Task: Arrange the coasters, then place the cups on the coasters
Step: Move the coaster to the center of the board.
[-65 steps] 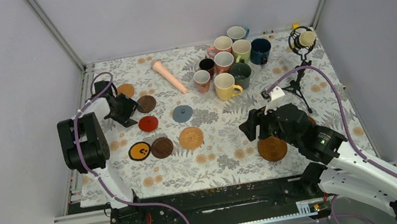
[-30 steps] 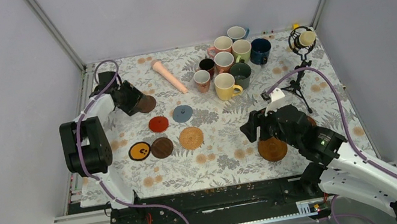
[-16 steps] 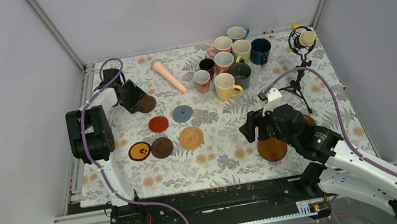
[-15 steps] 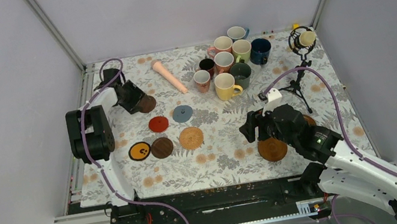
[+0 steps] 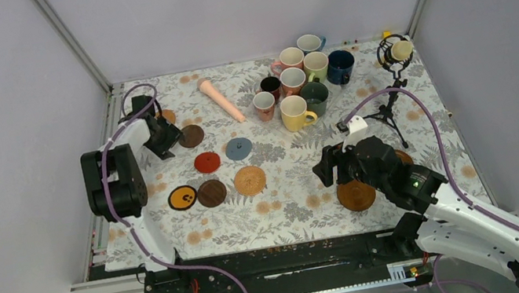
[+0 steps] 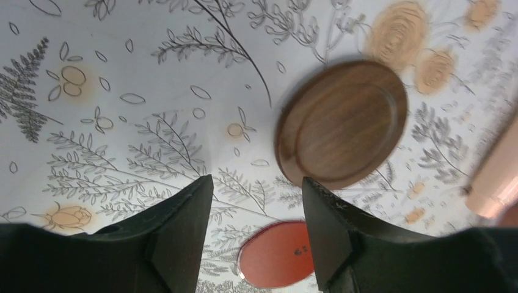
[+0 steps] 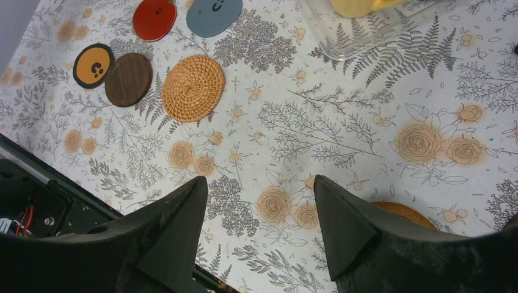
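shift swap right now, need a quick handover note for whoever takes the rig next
Left gripper: open, empty, by the dark brown coaster.
Right gripper: open, empty, near the orange wood coaster.
Other coasters lie flat left of centre, among them the tan woven coaster.
Cups clustered at the far side, none on a coaster.
Left to do: finish arranging coasters, then place every cup.

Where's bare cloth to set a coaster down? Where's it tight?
Free: the stretch between the tan woven coaster and the orange wood coaster; also the near strip in front of the black-and-yellow coaster. Crowded: the cups far right, beside the microphone.
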